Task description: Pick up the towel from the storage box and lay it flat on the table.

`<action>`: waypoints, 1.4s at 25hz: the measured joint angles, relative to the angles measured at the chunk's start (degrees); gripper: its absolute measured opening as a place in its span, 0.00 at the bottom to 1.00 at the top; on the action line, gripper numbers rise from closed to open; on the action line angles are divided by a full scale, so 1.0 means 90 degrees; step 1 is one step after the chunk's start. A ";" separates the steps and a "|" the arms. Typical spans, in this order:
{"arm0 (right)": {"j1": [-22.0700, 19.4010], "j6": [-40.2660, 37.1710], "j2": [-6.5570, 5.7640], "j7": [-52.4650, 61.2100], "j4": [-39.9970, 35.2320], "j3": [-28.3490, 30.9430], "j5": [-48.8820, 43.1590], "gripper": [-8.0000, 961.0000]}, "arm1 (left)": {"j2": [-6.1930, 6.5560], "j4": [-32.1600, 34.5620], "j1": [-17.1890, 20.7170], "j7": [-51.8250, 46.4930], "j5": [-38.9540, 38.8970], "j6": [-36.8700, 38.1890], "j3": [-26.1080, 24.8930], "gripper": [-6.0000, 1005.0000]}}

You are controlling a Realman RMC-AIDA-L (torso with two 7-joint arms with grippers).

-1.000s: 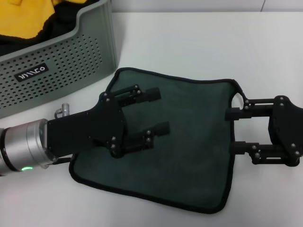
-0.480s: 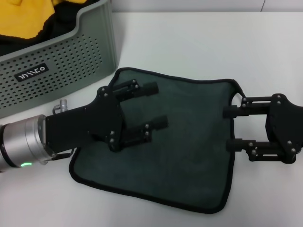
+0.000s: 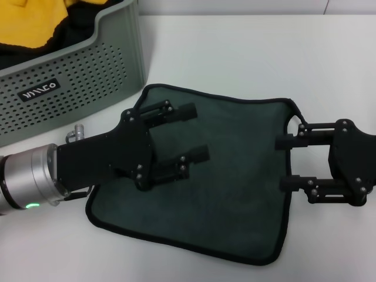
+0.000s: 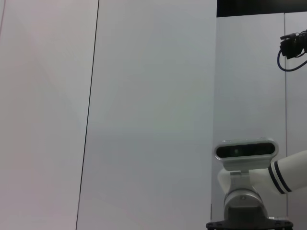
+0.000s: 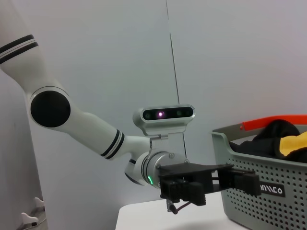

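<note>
we see the towel spread flat on the table beside the storage box. left gripper and right gripper hover spread, releasing it.

left pincer open, right pincer open

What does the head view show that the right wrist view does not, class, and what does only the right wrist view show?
Only the head view shows the dark green towel spread on the white table, with the right gripper open at its edge. Only the right wrist view shows the left arm's white elbow and its wrist camera. Both show the open left gripper and the storage box with the yellow cloth inside.
</note>
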 joint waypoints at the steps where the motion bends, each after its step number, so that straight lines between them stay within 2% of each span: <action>1: -0.0007 -0.0001 0.0000 0.0000 0.0000 0.0000 0.0003 0.63 | 0.0000 0.0000 0.0002 0.0000 0.0001 0.0003 0.0005 0.67; 25: 0.0106 0.0244 0.0018 0.0001 0.0174 0.0000 0.0018 0.63 | 0.0019 0.0070 -0.0017 -0.0119 0.0011 0.0009 -0.0021 0.67; 35: 0.0117 0.0244 0.0012 0.0000 0.0176 0.0004 0.0020 0.63 | 0.0088 0.0078 -0.0134 -0.0312 0.0012 0.0030 0.0036 0.67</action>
